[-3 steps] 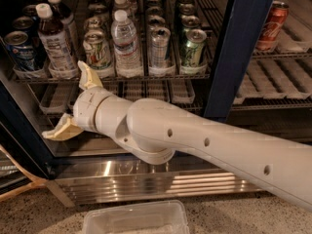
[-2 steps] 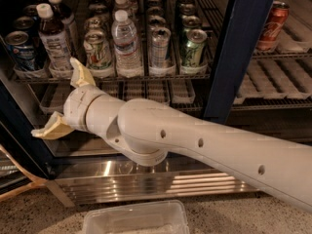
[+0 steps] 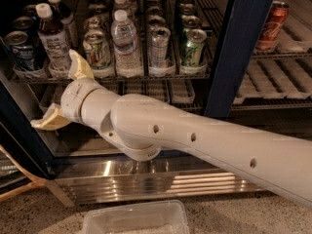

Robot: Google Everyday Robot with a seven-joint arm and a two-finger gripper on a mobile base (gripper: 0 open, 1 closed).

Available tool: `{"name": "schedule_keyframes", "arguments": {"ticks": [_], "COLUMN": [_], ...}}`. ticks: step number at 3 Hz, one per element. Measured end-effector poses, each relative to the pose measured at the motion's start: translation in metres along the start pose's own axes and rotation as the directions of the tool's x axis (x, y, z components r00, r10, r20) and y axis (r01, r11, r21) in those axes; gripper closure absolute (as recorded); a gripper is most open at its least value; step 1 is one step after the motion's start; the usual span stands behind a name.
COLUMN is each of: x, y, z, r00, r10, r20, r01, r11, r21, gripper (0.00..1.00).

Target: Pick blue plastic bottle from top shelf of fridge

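Observation:
The blue plastic bottle [image 3: 52, 40], dark drink with a white cap and pale label, stands upright at the left front of the top shelf [image 3: 146, 75] inside the fridge [image 3: 234, 57]. A second like bottle stands behind it. My gripper [image 3: 61, 94] is open and empty, one yellowish finger [image 3: 79, 65] pointing up next to the bottle's base, the other [image 3: 48, 122] lower left below the shelf. The white arm reaches in from the lower right.
A blue can [image 3: 19, 50] stands left of the bottle; a green-print can [image 3: 97, 50], a clear water bottle [image 3: 126, 43] and more cans stand to its right. A red can [image 3: 270, 26] sits behind the door frame. A clear bin [image 3: 136, 218] lies in front of the fridge.
The gripper has moved left and slightly up, closer to the dark bottle on the top shelf. Its fingers stay open. The bottles and cans have not moved.

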State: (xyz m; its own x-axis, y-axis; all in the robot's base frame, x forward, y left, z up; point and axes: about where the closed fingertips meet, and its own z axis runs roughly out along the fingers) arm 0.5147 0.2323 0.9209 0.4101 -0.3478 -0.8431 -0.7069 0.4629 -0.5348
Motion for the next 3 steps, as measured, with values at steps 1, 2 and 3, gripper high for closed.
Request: {"name": "schedule_keyframes", "arguments": {"ticks": [1, 2, 3], "x": [-0.002, -0.005, -0.003], "y": [-0.027, -0.050, -0.059], "z": [0.009, 0.014, 0.020], "r00": [0.999, 0.999, 0.999], "r10": [-0.034, -0.051, -0.048], "r20": [-0.020, -0.019, -0.008], "r01": [0.035, 0.053, 0.048], "r11": [0.9959, 0.9880, 0.9855], "r21": [0.083, 0.145, 0.163], "gripper": [0.00, 0.00, 0.00]}}
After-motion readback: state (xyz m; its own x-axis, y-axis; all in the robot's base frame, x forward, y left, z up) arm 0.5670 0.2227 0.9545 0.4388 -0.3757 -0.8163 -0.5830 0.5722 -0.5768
